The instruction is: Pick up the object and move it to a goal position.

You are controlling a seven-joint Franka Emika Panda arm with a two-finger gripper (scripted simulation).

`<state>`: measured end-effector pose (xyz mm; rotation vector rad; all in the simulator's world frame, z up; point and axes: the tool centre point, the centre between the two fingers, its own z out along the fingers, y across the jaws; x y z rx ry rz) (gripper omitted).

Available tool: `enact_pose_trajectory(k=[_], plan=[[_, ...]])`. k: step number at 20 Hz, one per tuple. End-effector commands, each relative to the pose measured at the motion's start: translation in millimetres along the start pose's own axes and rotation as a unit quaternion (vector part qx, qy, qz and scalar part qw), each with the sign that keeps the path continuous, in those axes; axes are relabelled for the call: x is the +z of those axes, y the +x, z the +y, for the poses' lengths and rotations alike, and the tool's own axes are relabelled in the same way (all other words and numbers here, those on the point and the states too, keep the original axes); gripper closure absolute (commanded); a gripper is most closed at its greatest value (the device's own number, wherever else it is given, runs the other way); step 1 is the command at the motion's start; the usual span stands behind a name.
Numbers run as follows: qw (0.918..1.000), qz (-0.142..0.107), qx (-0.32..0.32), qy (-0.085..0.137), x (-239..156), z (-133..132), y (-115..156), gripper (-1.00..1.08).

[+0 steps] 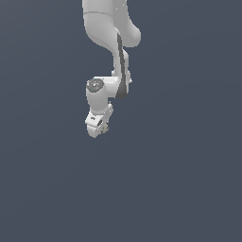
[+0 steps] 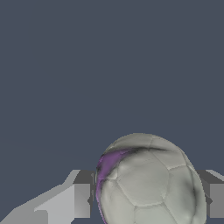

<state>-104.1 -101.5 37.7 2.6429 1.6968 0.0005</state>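
The ball (image 2: 148, 183) is pale grey with seam lines and a purple patch on one side. In the wrist view it fills the gap between my two fingers, and each finger (image 2: 82, 200) touches one of its sides. In the exterior view the ball (image 1: 104, 126) is a tiny speckled spot at the tip of the white gripper (image 1: 99, 129). The gripper (image 2: 148, 202) is shut on the ball. The arm reaches down from the top of the exterior view, with the hand tilted. No goal marker shows in either view.
A plain dark blue-grey surface (image 1: 179, 179) fills the background of both views. No other objects show.
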Motion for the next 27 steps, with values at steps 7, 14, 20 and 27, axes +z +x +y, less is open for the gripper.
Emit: enact_pose_trajectory(k=[7, 14, 20, 27], plan=[[1.0, 0.0, -0.001, 0.0, -14.0, -18.8, 32.0, 1.08], [1.0, 0.0, -0.001, 0.0, -39.2, -52.7, 90.1, 1.08], [1.0, 0.0, -0.001, 0.0, -56.0, -73.7, 129.2, 1.08], [1.0, 0.0, -0.001, 0.0, -63.1, -81.5, 146.0, 1.08]])
